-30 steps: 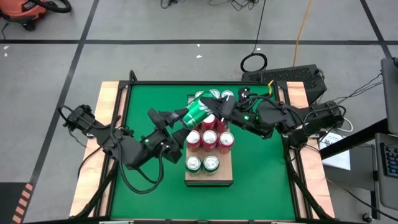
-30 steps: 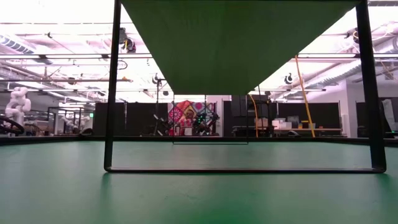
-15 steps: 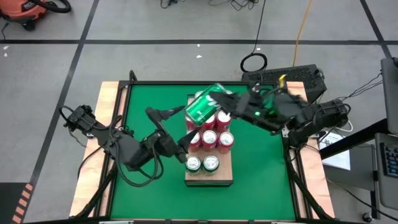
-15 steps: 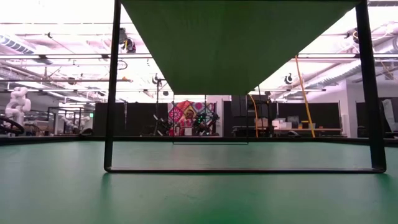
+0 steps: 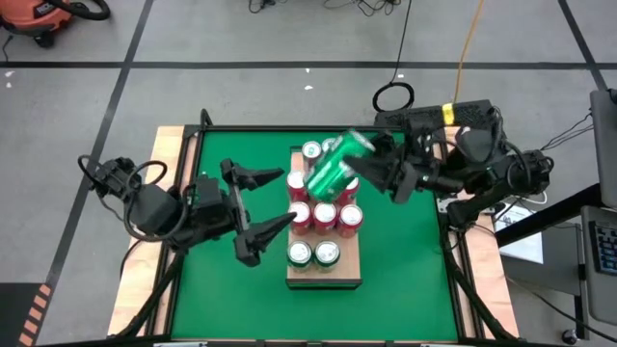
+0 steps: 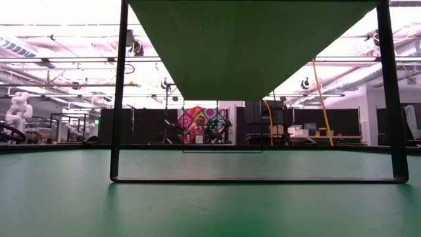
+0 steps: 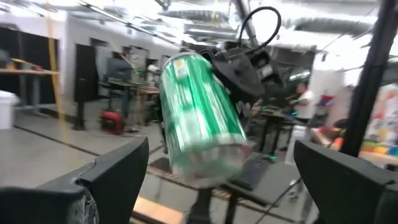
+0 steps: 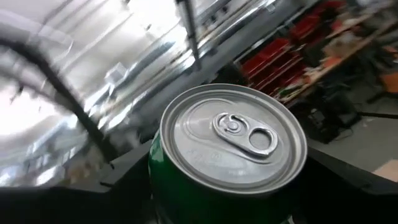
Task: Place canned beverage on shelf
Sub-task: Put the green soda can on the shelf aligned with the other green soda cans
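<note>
Green can (image 5: 333, 172) clamped in right gripper (image 5: 371, 173) above shelf (image 5: 324, 273), left gripper (image 5: 262, 203) spread beside it

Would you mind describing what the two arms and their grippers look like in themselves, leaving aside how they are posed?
Both arms are dark, nearly black, built of chunky jointed segments with loose black cables looping beside them. The left gripper ends in two long, tapered, pointed dark fingers. The right gripper has the same dark build. Its arm carries a small yellow marking near the wrist.
</note>
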